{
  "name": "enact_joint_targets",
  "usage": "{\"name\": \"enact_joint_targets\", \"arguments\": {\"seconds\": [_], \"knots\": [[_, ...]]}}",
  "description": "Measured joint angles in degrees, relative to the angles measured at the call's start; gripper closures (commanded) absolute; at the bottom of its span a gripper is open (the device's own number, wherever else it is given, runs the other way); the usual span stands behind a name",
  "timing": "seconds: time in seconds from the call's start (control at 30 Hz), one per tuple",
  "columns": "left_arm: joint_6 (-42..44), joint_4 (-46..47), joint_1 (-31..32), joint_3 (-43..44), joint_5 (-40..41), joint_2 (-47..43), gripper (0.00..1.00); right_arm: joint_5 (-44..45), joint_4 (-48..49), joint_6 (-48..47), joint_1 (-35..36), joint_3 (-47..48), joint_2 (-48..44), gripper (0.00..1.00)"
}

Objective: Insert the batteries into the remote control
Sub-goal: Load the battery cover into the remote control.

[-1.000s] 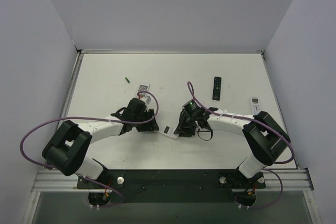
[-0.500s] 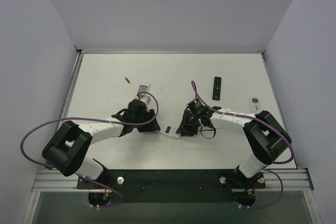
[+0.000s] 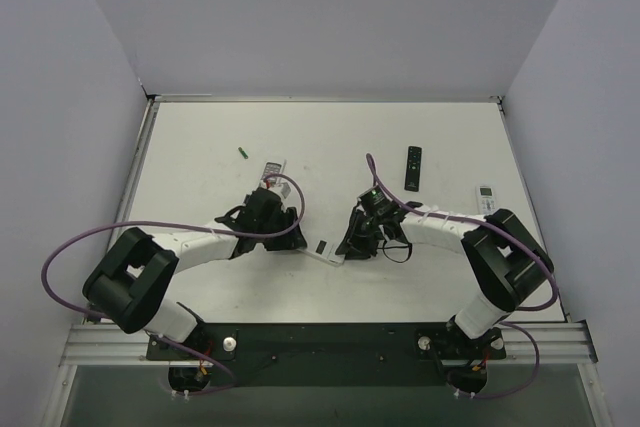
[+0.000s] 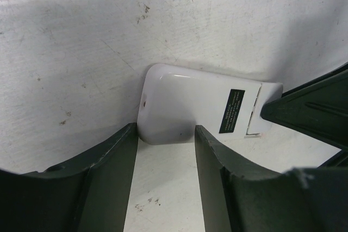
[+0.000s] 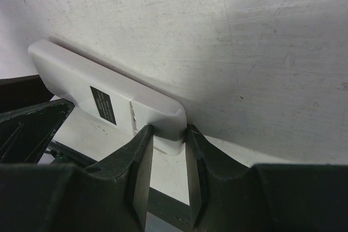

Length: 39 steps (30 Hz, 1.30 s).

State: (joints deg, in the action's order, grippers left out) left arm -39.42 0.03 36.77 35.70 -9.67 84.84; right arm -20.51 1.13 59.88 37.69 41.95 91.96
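Over the last second the left gripper (image 4: 165,131) has edged in toward the middle of the table (image 3: 200,137), up to the remote's near end, while the remote itself has barely shifted. Farthest left, a green battery (image 3: 242,153) lies alone, well apart from both arms and untouched; no other cell shows. The left gripper's fingers now flank the rounded end of the remote control (image 4: 190,107), one against each side; whether they press or merely bracket it I cannot tell. The remote lies between the two arms with its plain white back up and its dark label (image 4: 232,111) showing. That is probably deliberate, since the battery cover (image 4: 263,99) past the seam sits on that face and looks still in place. The right gripper (image 5: 168,131) is clenched on that cover end, its narrow gap filled by the remote's edge. Bracing the opposite ends likely lets one arm steady the body while the other works the cover loose. Further right, a slim black remote (image 3: 413,167) and a white remote (image 3: 486,199) lie aside, clear of the work.
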Motion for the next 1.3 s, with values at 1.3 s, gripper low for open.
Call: {"name": "enact_joint_targets", "arguments": {"seconds": [1.3], "knots": [[0.55, 0.31, 2.51, 0.76, 4.81, 0.24, 0.44, 0.96, 2.19, 6.34, 1.03, -2.19, -1.25, 0.82]]}}
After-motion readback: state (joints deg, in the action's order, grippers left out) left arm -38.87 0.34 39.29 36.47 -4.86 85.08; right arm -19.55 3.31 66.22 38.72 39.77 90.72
